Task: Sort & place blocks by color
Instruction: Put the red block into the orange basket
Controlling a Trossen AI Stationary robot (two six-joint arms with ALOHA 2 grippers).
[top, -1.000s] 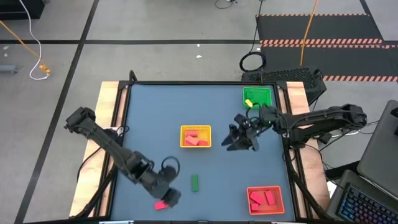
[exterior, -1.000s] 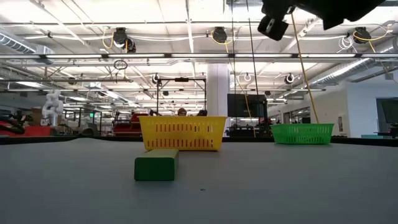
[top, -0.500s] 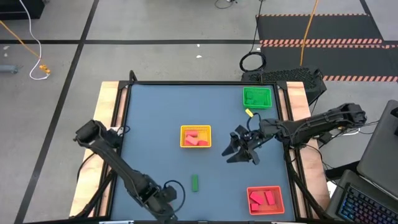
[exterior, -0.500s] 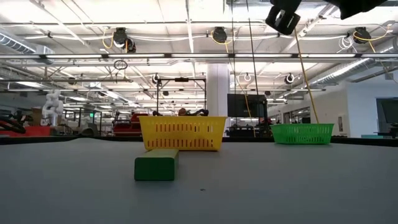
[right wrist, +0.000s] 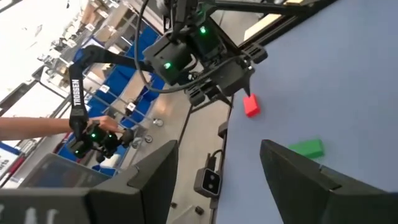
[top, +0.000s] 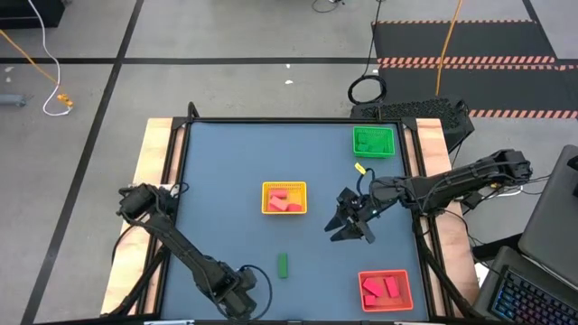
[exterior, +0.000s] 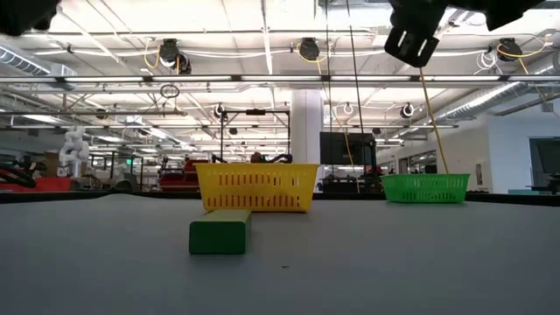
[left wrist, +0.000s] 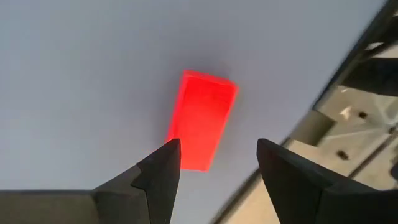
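A red block (left wrist: 202,118) lies flat on the table close to its near edge and also shows in the right wrist view (right wrist: 250,106). My left gripper (left wrist: 214,165) is open just above it, its fingertips at the block's end, touching nothing. In the high view my left gripper (top: 237,296) hides the block. A green block (top: 283,264) lies flat on the table and shows in the low view (exterior: 220,234). My right gripper (top: 348,221) is open and empty, well above the table right of the yellow tray (top: 284,198). It also shows in the low view (exterior: 411,39).
The yellow tray holds red blocks. A green tray (top: 374,141) stands at the far right. An orange tray (top: 386,288) with red blocks stands at the near right. A person's arm (right wrist: 18,127) shows beyond the table.
My left gripper has gone toward the table's near edge and now covers the red block in the high view. My right gripper has gone a little toward the near edge, staying high above the table. No block has moved.
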